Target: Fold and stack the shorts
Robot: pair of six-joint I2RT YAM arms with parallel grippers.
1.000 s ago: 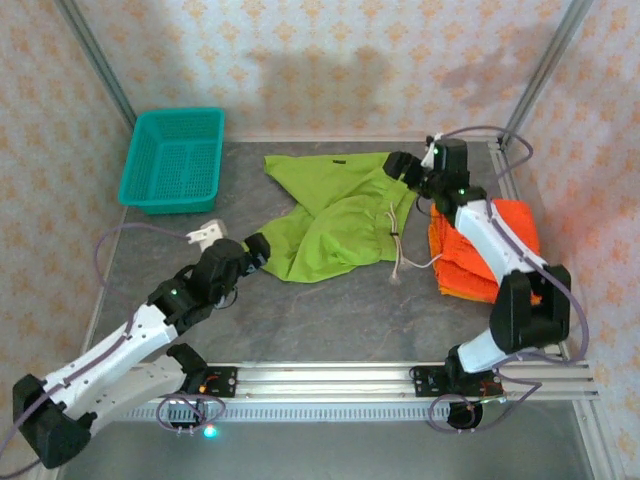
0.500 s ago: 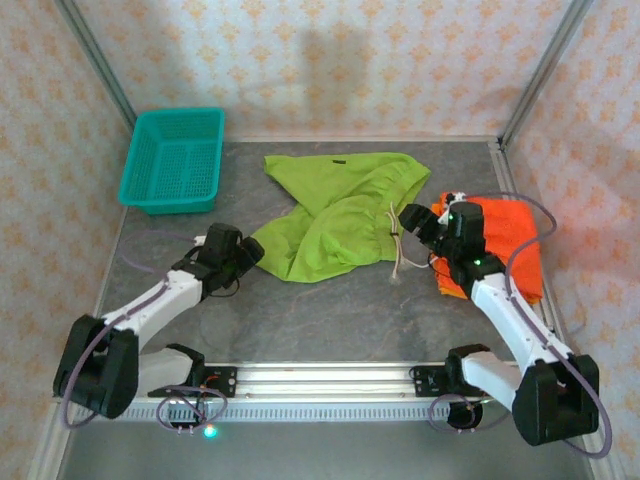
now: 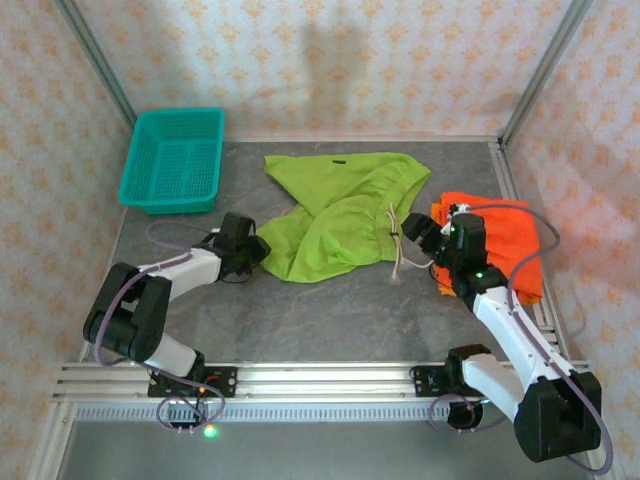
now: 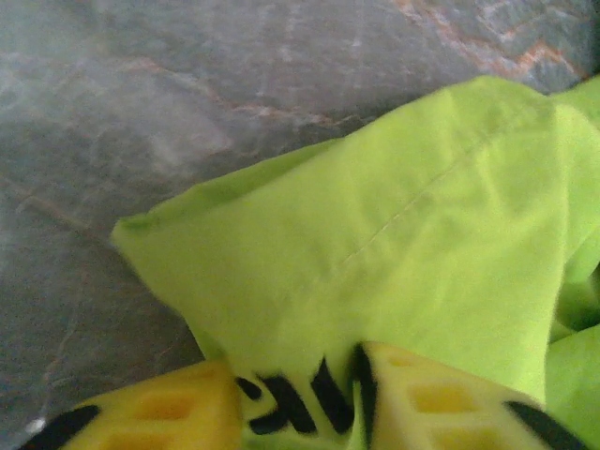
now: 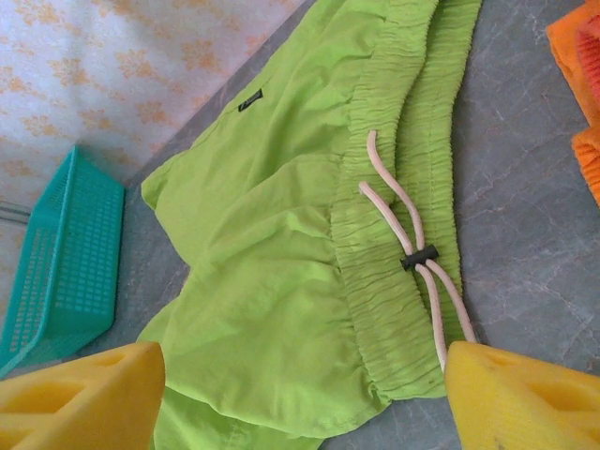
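Mid-table, lime green shorts [image 3: 335, 205] sprawled crosswise: waistband right (drawstring trailing), legs left. Orange shorts [image 3: 512, 240] piled at right edge. Teal basket [image 3: 175, 158] far left, well apart. Left gripper [image 3: 245, 248] pinching near leg's hem; right gripper [image 3: 418, 228] spread wide beside waistband.

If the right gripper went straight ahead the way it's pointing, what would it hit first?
Probably the green shorts, at the gathered waist near the white drawstring; exact depth is hard to judge.
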